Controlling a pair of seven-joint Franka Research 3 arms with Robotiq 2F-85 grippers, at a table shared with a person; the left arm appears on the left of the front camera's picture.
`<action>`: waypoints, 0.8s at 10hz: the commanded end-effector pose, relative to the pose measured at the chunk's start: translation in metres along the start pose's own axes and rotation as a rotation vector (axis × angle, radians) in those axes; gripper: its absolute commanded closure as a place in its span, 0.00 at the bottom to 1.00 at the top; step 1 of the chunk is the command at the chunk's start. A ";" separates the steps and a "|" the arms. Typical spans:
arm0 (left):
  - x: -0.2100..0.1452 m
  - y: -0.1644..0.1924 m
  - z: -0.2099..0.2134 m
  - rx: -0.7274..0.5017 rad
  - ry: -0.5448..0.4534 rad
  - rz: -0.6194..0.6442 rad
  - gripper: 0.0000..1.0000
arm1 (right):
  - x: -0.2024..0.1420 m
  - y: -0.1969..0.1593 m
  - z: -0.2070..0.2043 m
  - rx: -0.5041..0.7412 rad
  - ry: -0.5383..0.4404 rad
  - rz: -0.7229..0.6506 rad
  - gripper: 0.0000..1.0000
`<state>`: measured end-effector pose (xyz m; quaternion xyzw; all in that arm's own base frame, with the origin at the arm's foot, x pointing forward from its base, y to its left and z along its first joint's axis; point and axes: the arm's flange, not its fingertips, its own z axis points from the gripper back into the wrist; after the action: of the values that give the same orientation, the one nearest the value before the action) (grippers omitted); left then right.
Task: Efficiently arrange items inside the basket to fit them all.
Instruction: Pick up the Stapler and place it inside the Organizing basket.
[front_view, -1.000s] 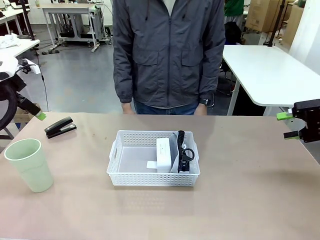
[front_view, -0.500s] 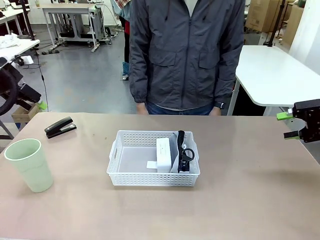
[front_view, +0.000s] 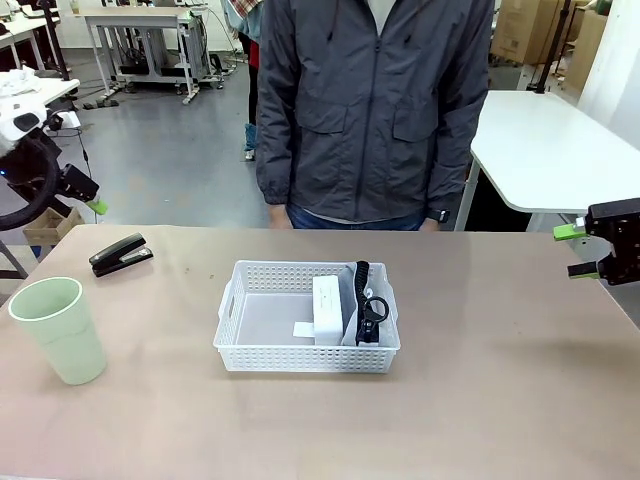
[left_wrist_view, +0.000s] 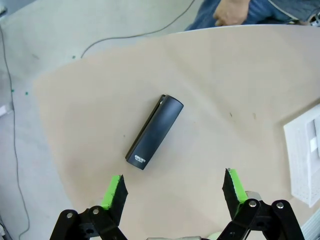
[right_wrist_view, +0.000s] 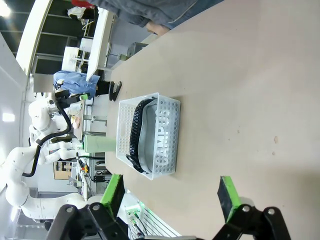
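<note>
A tan table (front_view: 480, 400) fills the lower part of the front view. Nearest, at lower left, a pale green plastic cup (front_view: 58, 330) stands upright on the table, well apart from everything else. In the centre sits the white lattice basket (front_view: 305, 358). In its right half a small white box (front_view: 328, 310) stands on edge, and just beside it the grey pouch (front_view: 362, 300) stands on its long side by the right wall, black zipper upward. The basket's left half is bare. Farther back at left, the black stapler (front_view: 120, 254) lies closed on the table, outside the basket. In the left wrist view the left gripper (left_wrist_view: 173, 184) hangs above the stapler, its green-padded jaws spread wide and holding nothing. At the right edge of the front view the right gripper (front_view: 572, 252) hovers over the table, also wide open and empty. At the far side a person (front_view: 370, 110) in a grey jacket stands against the table edge.
</note>
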<state>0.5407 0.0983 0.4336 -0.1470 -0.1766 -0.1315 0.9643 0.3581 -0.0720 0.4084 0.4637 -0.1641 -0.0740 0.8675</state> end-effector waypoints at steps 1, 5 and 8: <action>-0.006 0.001 0.006 -0.016 0.001 -0.025 0.00 | 0.000 0.001 0.001 0.008 0.000 0.008 0.00; 0.025 0.002 -0.033 0.196 0.159 -0.080 0.00 | 0.000 0.001 0.001 0.008 0.000 0.008 0.00; 0.037 0.004 -0.051 0.188 0.247 -0.074 0.00 | 0.000 0.001 0.001 0.008 0.000 0.008 0.00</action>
<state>0.5824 0.0749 0.3935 -0.0306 -0.0992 -0.1745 0.9792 0.3580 -0.0720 0.4085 0.4637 -0.1641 -0.0740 0.8675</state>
